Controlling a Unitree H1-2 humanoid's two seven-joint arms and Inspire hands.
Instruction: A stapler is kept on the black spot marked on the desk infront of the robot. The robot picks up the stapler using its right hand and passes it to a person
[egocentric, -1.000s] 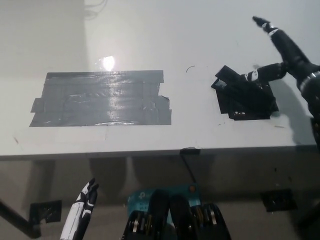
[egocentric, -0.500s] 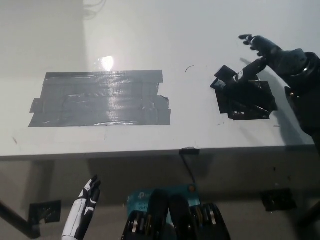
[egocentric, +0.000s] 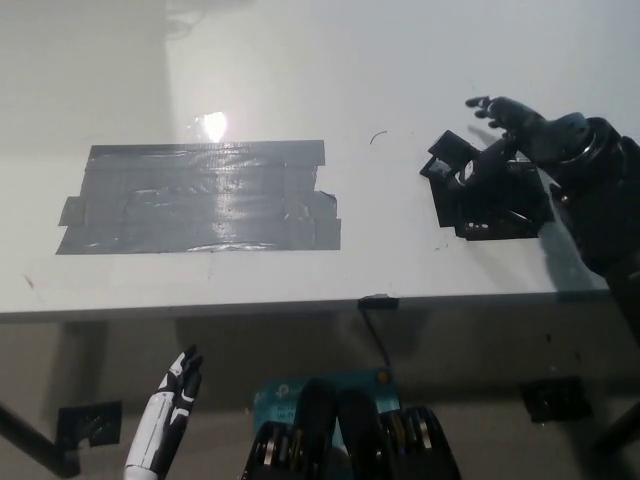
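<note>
The black stapler (egocentric: 452, 163) lies on the black tape spot (egocentric: 500, 215) at the right of the white desk (egocentric: 300, 80); dark on dark, its outline is hard to make out. My black right hand (egocentric: 530, 128) hovers over the stapler's far right end, fingers spread and curving down around it, not closed on it. Whether they touch it I cannot tell. My white left hand (egocentric: 170, 405) hangs at the lower left, below the desk's front edge, holding nothing.
A large patch of grey tape (egocentric: 200, 197) covers the desk's left middle, with a light glare just above it. The desk's front edge (egocentric: 250, 308) runs across the picture; a small black clamp (egocentric: 378, 302) sits on it.
My right hand has swung from pointing away at the far right down and left over the stapler, its fingers now curled above it. The left hand barely moved.
</note>
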